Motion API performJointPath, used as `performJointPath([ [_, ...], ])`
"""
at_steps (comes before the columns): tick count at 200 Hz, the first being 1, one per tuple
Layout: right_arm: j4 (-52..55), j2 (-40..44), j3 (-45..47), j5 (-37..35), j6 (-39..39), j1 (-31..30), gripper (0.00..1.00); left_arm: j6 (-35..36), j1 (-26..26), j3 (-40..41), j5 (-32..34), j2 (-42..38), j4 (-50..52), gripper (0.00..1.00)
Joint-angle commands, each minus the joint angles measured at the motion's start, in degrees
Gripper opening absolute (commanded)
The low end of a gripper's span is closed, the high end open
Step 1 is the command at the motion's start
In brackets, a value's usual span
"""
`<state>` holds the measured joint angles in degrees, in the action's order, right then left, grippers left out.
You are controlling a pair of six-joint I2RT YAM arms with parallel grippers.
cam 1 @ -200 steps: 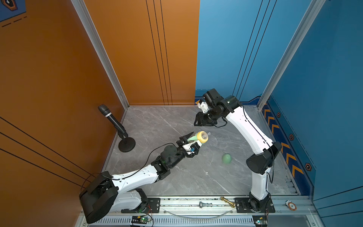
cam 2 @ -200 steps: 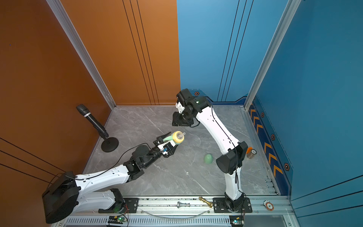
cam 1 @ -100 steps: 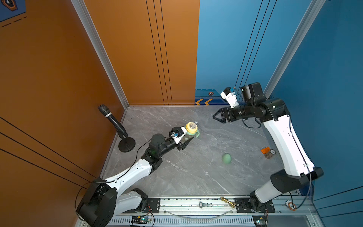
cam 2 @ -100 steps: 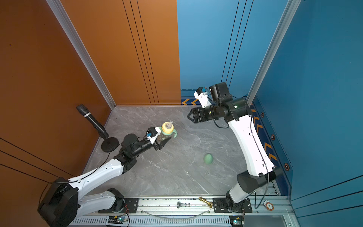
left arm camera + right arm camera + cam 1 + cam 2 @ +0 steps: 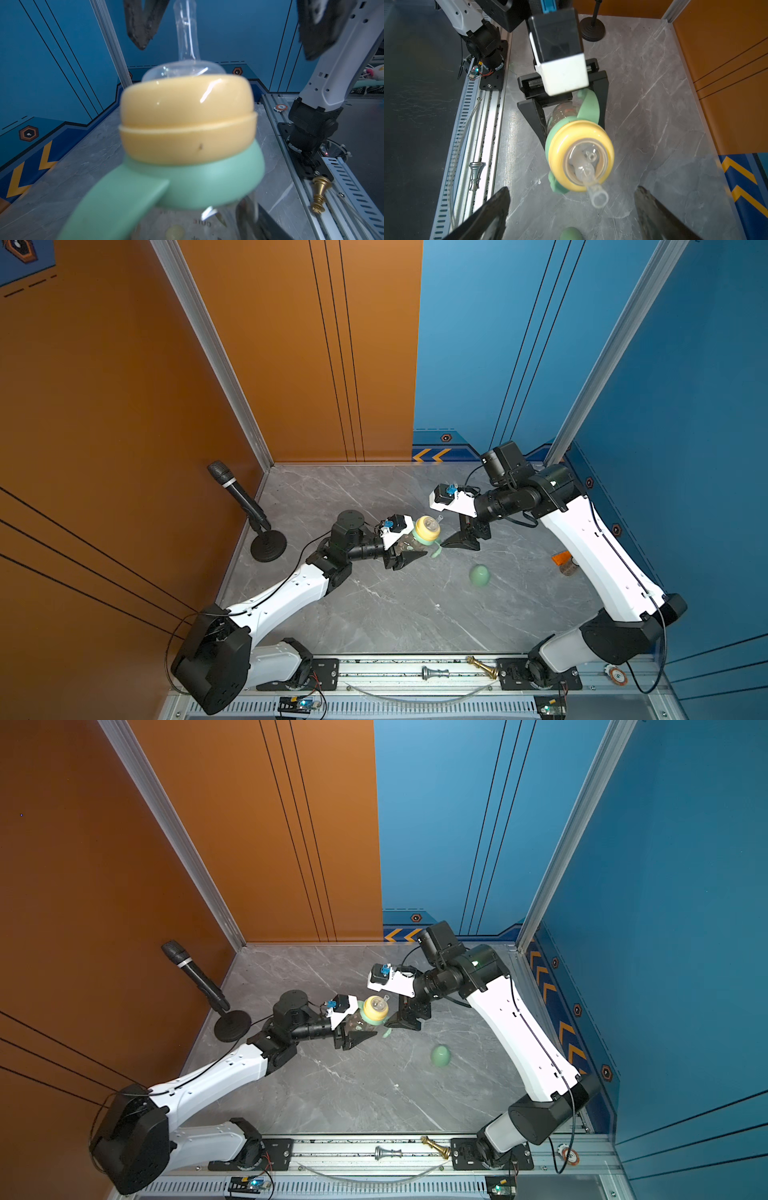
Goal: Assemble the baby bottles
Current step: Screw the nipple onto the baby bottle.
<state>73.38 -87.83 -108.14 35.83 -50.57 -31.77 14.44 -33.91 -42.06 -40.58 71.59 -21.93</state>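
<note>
A partly assembled baby bottle (image 5: 419, 537) is held above the grey marble-patterned tabletop (image 5: 395, 614), tilted with its teat toward the right arm. Its clear body (image 5: 560, 116) carries a mint-green two-handled ring (image 5: 588, 108), a yellow screw collar (image 5: 581, 154) and a clear teat (image 5: 598, 194). The left gripper (image 5: 409, 558) is clamped on the clear body.

A second ago the right gripper (image 5: 455, 539) sat farther back with its jaws half closed, and half a second ago it was swung well away to the right. Now it faces the collar, jaws spread wide to either side of the teat, holding nothing. This suggests it is about to grip the collar, probably to tighten it.

The mint-green dome cap (image 5: 480, 574) lies apart on the tabletop, not yet fitted.

Print on the bottle body is blurred; nothing can be read for certain. A silver chess piece (image 5: 434, 673) and a gold chess piece (image 5: 482, 666) lie on the front rail. A microphone (image 5: 239, 495) stands at the left.
</note>
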Motion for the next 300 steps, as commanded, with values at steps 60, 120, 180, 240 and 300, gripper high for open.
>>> performJointPath([
  [60, 4.3, -4.1, -1.9, 0.1, -2.6, -4.3, 0.88, 4.3, -2.5, -1.6, -0.1, -2.0, 3.8, 0.1],
  [120, 4.1, -4.6, -0.2, -0.7, -1.5, -4.4, 0.75, 5.4, -3.0, -0.9, 2.1, -3.5, 4.3, 0.1],
  [180, 1.9, -5.0, -0.5, -1.6, 4.9, -5.4, 0.34, 7.0, -4.1, -0.6, 9.7, -3.7, 2.9, 0.09],
  [240, 6.9, -25.5, -25.0, -19.6, 76.3, -2.8, 0.19, 34.5, -20.4, 8.8, 63.4, 9.1, -40.4, 0.05],
  [300, -0.2, -21.8, -29.6, -18.7, 88.6, 2.3, 0.52, 32.0, -21.0, 11.1, 61.9, 9.8, -43.8, 0.04],
])
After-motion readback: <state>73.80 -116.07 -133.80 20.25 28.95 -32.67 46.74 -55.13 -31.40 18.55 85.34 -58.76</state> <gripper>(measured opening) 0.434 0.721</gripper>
